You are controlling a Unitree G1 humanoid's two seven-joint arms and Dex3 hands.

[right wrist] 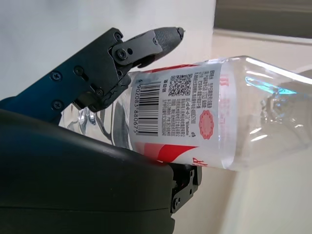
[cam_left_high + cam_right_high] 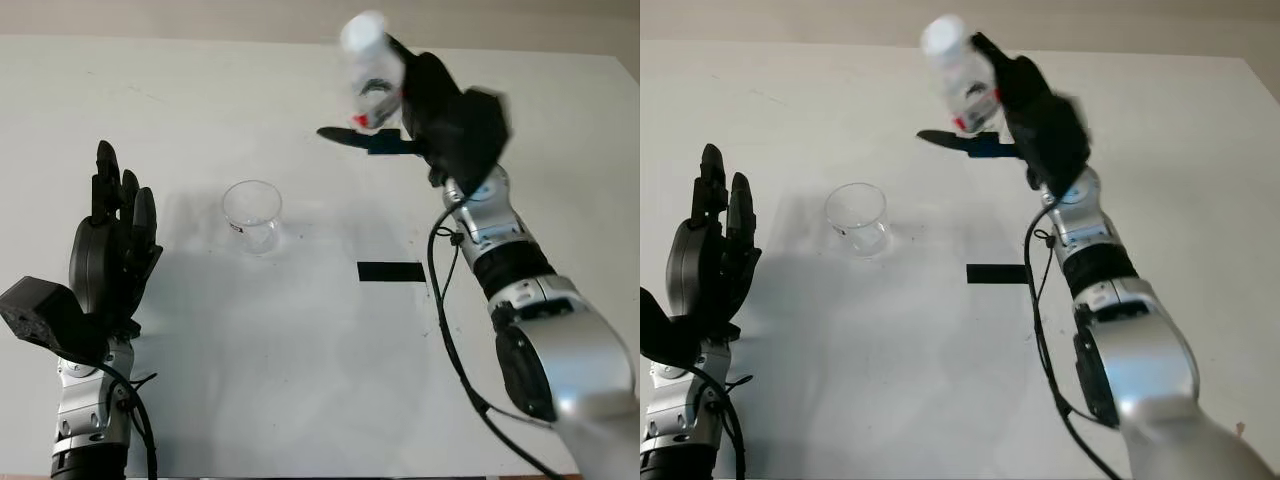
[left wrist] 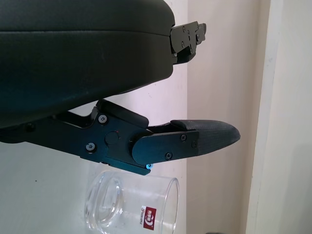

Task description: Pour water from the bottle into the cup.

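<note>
Bottle (image 2: 368, 70) blurred, cap end indistinct

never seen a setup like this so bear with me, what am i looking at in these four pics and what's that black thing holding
This is a humanoid robot with two arms, each ending in a black three-finger hand. Two pictures come from cameras in its head, looking down at a white table. The other two come from cameras at each wrist, very close to that hand. On the table stand a clear cup and, to its right, a strip of black tape. The right hand is raised beyond the cup and grips a clear plastic bottle with a red and white label. The left hand is open, held up left of the cup.
</note>
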